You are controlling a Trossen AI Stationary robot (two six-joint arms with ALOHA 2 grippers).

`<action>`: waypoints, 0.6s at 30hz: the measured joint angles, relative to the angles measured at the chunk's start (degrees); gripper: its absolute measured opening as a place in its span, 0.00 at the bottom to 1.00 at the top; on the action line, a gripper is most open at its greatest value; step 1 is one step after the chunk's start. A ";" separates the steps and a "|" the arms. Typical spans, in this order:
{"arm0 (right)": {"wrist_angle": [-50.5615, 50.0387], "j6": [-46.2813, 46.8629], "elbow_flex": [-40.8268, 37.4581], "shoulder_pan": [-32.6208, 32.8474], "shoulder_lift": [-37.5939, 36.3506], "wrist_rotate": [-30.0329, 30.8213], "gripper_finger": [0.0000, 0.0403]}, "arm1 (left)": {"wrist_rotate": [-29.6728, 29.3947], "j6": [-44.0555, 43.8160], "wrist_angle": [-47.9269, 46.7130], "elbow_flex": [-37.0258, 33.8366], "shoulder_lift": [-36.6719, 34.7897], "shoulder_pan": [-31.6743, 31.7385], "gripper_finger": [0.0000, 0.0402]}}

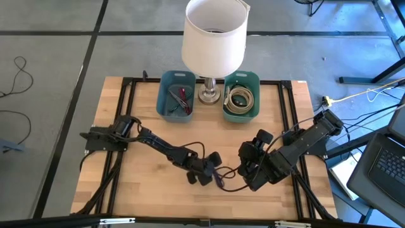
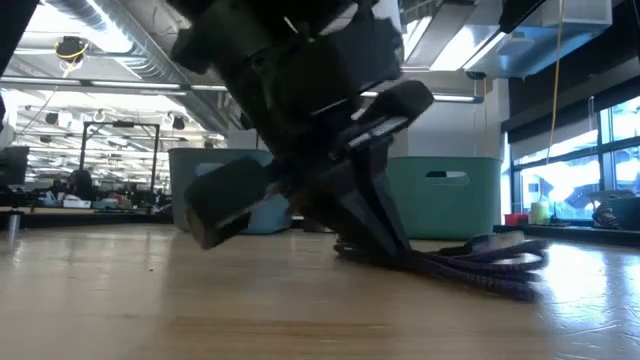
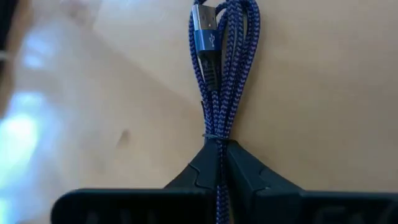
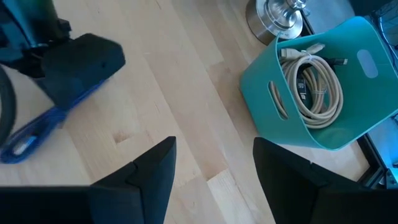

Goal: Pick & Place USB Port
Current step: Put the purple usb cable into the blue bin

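A blue-purple braided USB cable, folded into a bundle of several strands, lies on the wooden table near its middle front; its silver plug points away from my left gripper. My left gripper is shut on the bundle. The low view shows the cable resting on the table beside the dark fingers. My right gripper hovers open just right of the cable, touching nothing. In its wrist view, its fingers stand wide apart over bare wood, with the cable farther off. My left gripper pinches the cable bundle at its near end between the two fingers, several strands together. The fingers slant down from the table's left and lie along the bundle. The rest of the bundle stretches ahead of the fingertips and rests on the table.
At the far edge a blue bin holds small tools, and a teal bin holds a coiled beige cable. A lamp with a white shade stands between the bins. Bare wood lies left and near.
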 joint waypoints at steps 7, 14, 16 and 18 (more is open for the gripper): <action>-0.25 -0.15 0.00 0.00 0.00 -0.17 0.54 | -14.10 4.56 -4.26 -0.22 -6.84 -2.76 0.01; -0.22 -0.20 0.00 -0.02 0.00 -0.06 0.54 | -24.51 3.40 -17.19 -0.16 -19.82 -4.61 0.01; -0.24 -0.22 0.00 -0.02 0.00 0.02 0.54 | -28.34 2.55 -21.89 -0.14 -23.38 -4.02 0.01; -0.24 -0.28 0.00 0.00 0.00 0.02 0.54 | -30.72 0.88 -27.28 -0.14 -26.20 -2.43 0.01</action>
